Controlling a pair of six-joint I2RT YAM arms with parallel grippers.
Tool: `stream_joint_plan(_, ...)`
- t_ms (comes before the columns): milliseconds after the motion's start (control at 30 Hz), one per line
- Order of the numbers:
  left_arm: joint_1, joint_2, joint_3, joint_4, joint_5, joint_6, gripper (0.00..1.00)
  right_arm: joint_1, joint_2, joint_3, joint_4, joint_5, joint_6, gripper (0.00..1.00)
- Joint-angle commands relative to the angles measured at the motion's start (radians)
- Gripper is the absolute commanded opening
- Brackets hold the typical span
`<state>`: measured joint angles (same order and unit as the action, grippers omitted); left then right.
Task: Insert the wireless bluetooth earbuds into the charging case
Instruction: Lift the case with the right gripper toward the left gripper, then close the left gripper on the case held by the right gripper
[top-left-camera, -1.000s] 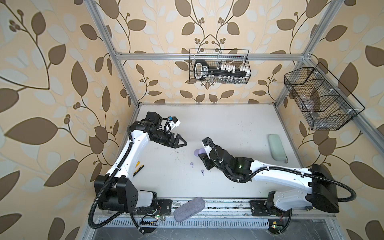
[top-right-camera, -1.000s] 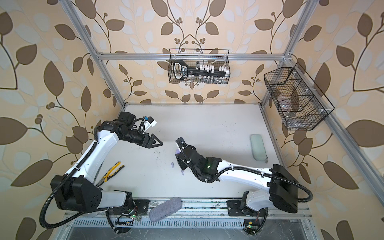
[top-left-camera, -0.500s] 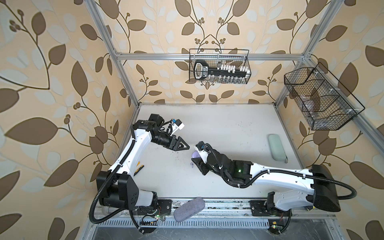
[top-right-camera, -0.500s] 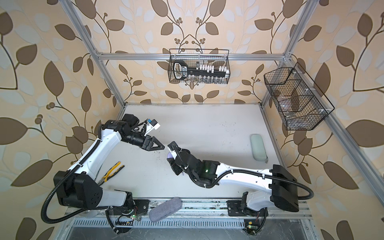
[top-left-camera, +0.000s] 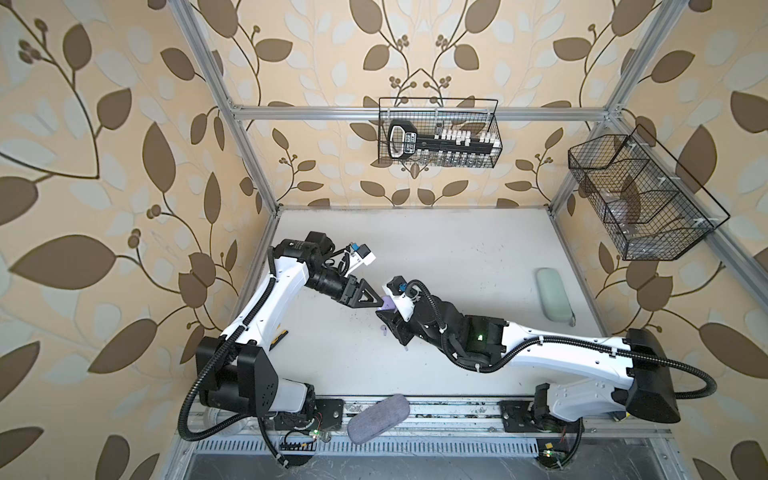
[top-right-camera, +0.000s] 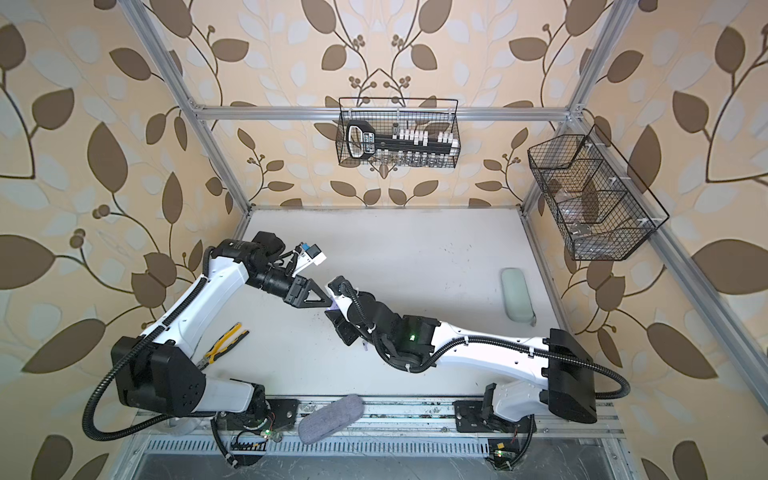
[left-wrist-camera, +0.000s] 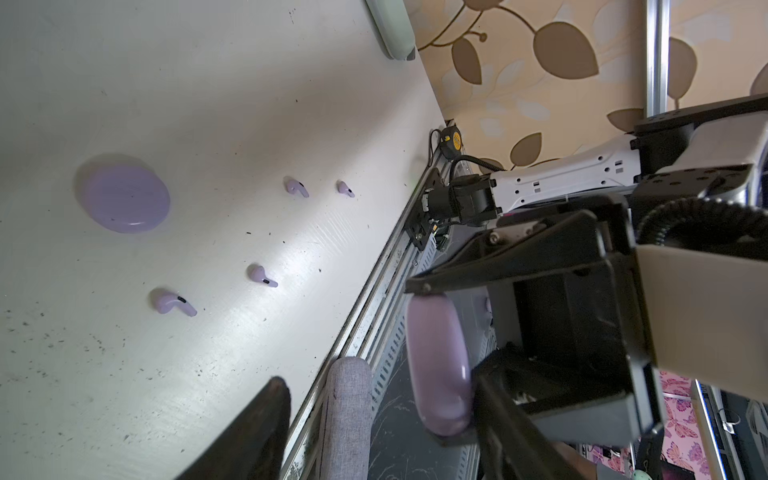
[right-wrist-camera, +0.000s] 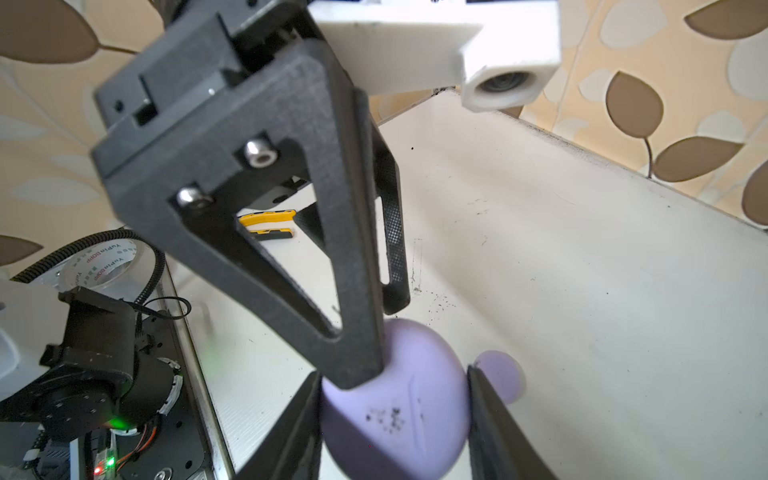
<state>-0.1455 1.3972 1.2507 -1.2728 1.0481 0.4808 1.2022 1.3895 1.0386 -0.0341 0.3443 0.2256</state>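
A round lavender charging case (right-wrist-camera: 395, 399) hangs above the table, with my right gripper (right-wrist-camera: 395, 415) shut on its two sides. My left gripper (left-wrist-camera: 378, 378) is open around that case (left-wrist-camera: 438, 365): one finger touches it and the other stands well away. In both top views the two grippers (top-left-camera: 376, 303) (top-left-camera: 388, 312) meet at the case (top-left-camera: 387, 306) over the table's middle left. Several pale-lavender earbuds (left-wrist-camera: 297, 187) (left-wrist-camera: 262, 276) (left-wrist-camera: 172, 303) lie loose on the table. One earbud (top-left-camera: 384, 331) shows in a top view beside the right gripper. A second lavender case (left-wrist-camera: 124, 195) lies shut flat on the table.
A mint-green oblong case (top-left-camera: 552, 299) lies at the right. A grey fabric case (top-left-camera: 378, 419) rests on the front rail. Yellow-handled pliers (top-right-camera: 224, 343) lie by the left arm. Wire baskets (top-left-camera: 438, 133) (top-left-camera: 640, 203) hang on the back and right walls.
My right gripper has carried the case leftward. My left gripper has come right and down to it, and its jaws have narrowed a little around the case's edge.
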Motion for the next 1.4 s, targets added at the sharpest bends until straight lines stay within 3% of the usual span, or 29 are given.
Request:
stream_joint_plan(0,-0.011,-0.003,0.022,-0.042,0.03,0.039,0.7,0.003,0.023,0.044,-0.001,-0.019,-0.029,0.28)
stream_joint_plan(333,-0.024,0.012,0.029,-0.091,0.049,0.086,0.59,-0.01,0.037,0.048,0.002,-0.028,-0.032,0.28)
stream_joint_plan(500,-0.044,0.011,0.022,-0.091,0.037,0.094,0.47,-0.018,0.039,0.049,0.002,-0.04,-0.032,0.28)
stream_joint_plan(1367,-0.066,0.011,0.015,-0.096,0.044,0.11,0.34,-0.042,0.074,0.07,-0.017,-0.026,-0.049,0.27)
